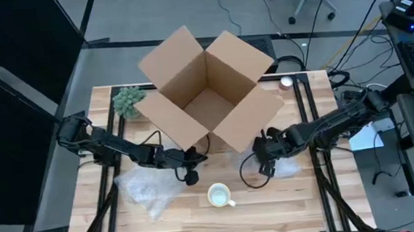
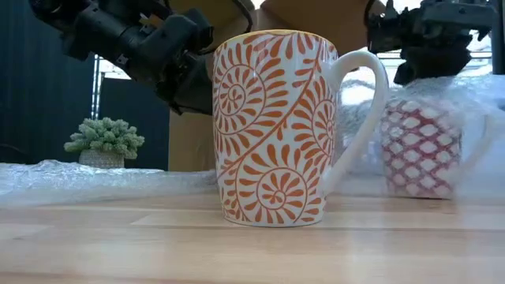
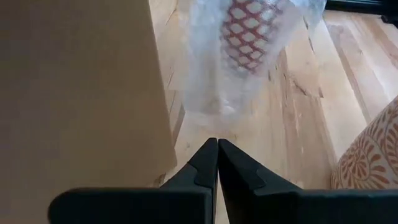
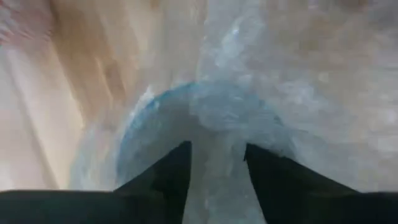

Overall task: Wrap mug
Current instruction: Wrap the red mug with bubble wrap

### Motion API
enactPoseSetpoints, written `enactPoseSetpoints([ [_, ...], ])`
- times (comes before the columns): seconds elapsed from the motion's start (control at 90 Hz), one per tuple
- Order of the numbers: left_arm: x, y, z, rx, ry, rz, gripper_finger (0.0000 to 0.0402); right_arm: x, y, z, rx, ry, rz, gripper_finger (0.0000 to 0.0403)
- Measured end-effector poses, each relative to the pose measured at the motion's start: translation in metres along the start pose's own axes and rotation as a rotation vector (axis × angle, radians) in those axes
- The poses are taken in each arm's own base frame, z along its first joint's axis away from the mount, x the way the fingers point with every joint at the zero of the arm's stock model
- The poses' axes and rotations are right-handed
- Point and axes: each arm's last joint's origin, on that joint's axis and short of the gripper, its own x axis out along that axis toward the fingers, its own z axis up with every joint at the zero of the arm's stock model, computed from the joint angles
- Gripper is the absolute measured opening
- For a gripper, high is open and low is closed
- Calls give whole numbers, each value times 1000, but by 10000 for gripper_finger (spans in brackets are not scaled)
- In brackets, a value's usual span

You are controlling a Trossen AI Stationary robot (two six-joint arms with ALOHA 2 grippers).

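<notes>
Orange scrollwork on white marks the bare mug (image 1: 220, 195), which in the high view stands unwrapped on the wooden table (image 1: 308, 204) just in front of the open cardboard box (image 1: 209, 94), between the two arms; a loose sheet of bubble wrap (image 1: 148, 192) lies in front of the box toward its left corner, probably kept there for this mug, and a small plant (image 1: 128, 101) sits at the box's left. The left gripper (image 1: 191, 177) hangs close by the box's front, the right gripper (image 1: 265, 159) beside a second bundle at the box's front right. In the low view the mug is upright, handle toward a red-and-white lattice mug (image 2: 420, 146) already sheathed in bubble wrap. The left wrist view shows that arm's fingers pressed together on nothing, with the box wall alongside, so I judge it idle. In the right wrist view the fingers are spread around cloudy wrap with a bluish rim beneath, seemingly pinning or tucking the film.
</notes>
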Motion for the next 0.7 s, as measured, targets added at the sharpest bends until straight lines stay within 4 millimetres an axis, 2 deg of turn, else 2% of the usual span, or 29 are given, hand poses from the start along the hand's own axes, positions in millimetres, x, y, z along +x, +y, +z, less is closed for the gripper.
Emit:
enactPoseSetpoints([
  [0.111,0,0,0,1,0,1,0,-15,0,3,-41,42,-5,171],
  [0.2,0,0,0,1,-1,1,0,-22,4,9,-47,8,21,173],
  [0.433,0,0,0,4,0,2,0,-12,18,8,-81,-55,152,170],
  [0.544,0,0,0,6,2,3,0,-18,18,8,-63,-67,171,170],
  [0.7,0,0,0,7,2,3,0,-36,24,13,-41,-83,388,170],
])
